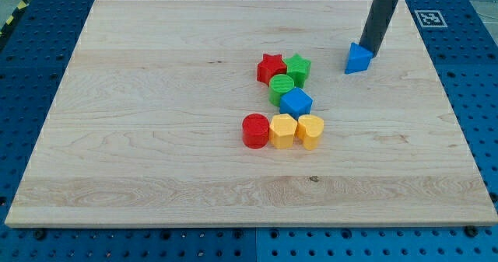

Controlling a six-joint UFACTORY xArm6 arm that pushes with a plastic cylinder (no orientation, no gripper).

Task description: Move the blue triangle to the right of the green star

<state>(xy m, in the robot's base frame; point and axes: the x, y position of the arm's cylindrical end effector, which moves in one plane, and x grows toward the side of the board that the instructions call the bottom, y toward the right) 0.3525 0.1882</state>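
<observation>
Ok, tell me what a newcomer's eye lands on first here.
First the dark rod coming down from the view's top right, my tip touching the blue triangle, which sits alone to the right of the others. Then the tight cluster mid-board: red star and green star side by side, with green, blue, red and yellow blocks packed just below.

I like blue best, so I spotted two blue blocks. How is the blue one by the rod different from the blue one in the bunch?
The blue triangle is wedge-shaped; the blue cube is boxy. The blue triangle sits alone toward the view's upper right, with my tip right at it; the blue cube is packed among others, against the green cylinder and above the yellow blocks. The triangle lies right of the green star; the cube lies below it. Both are blue and rest on the wooden board.
</observation>
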